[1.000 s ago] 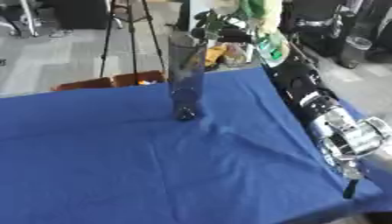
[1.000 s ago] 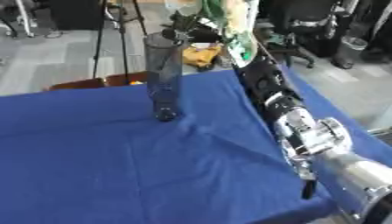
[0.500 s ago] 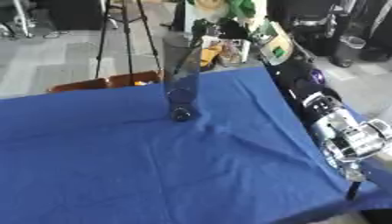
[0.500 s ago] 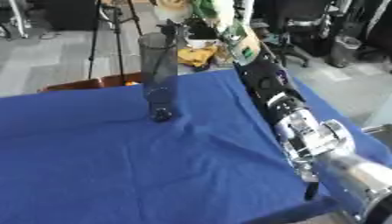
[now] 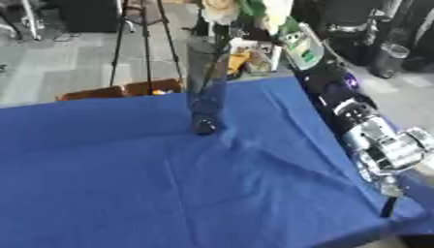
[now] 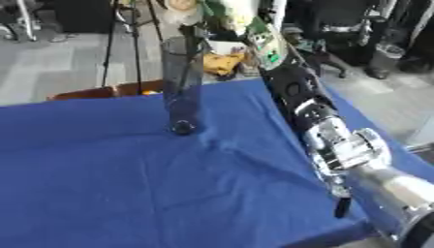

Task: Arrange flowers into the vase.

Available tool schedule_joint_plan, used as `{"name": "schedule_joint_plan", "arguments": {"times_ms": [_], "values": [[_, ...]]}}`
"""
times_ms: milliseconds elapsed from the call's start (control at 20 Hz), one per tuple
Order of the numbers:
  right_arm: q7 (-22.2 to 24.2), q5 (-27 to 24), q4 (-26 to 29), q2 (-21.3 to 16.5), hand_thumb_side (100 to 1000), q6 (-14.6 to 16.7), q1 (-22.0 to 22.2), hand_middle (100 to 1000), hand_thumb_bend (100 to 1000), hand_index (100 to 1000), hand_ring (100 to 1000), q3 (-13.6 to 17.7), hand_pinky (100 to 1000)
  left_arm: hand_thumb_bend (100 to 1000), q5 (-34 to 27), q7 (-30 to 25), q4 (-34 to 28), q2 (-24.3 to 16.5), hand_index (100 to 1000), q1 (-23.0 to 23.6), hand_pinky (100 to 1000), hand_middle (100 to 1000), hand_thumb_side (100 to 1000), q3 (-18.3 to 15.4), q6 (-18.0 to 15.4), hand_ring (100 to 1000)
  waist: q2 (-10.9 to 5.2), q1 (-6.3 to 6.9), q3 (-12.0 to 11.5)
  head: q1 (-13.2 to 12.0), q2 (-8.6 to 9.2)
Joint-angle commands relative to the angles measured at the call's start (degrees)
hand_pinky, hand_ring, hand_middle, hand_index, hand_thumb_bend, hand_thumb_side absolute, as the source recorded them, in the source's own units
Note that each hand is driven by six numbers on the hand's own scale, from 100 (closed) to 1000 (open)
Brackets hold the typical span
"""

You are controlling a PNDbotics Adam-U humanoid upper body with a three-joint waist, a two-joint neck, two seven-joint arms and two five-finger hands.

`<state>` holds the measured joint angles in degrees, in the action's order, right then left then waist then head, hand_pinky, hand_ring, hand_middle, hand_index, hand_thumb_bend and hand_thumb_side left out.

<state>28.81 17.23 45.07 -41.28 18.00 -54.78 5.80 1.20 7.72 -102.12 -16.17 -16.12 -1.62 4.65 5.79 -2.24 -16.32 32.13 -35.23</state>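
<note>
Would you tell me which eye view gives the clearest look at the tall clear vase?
The right eye view: the vase stands whole from rim to base on the blue cloth, apart from the arm. In the left eye view its rim blends into the flowers and clutter behind.

The cloth (image 5: 169, 184) is a plain deep blue. The vase (image 6: 182, 82) is clear, tinted dark grey. The flowers (image 5: 222, 7) are cream and white with green leaves. The arm (image 6: 326, 131) is black and silver.
</note>
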Motion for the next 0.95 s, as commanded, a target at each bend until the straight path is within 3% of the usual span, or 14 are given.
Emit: {"name": "schedule_joint_plan", "arguments": {"times_ms": [50,950], "values": [[-0.41,0.7,0.06,-2.27,810,0.25,-1.67,817,694,990,1000,0.5,1000,430,0.19,-0.21,-0.67,-1.62,682,-0.92,505,497,766,0.03,-0.08,517,-1.2,-0.69,-0.14,0.33,0.63],[1.96,-2.86,4.17,-1.23,809,0.13,2.14,815,696,994,1000,0.3,1000,429,0.19,0.11,-0.45,-1.53,682,0.02,504,497,767,-0.33,-0.06,517,-1.71,-0.19,2.8,-0.4,-0.43]]}}
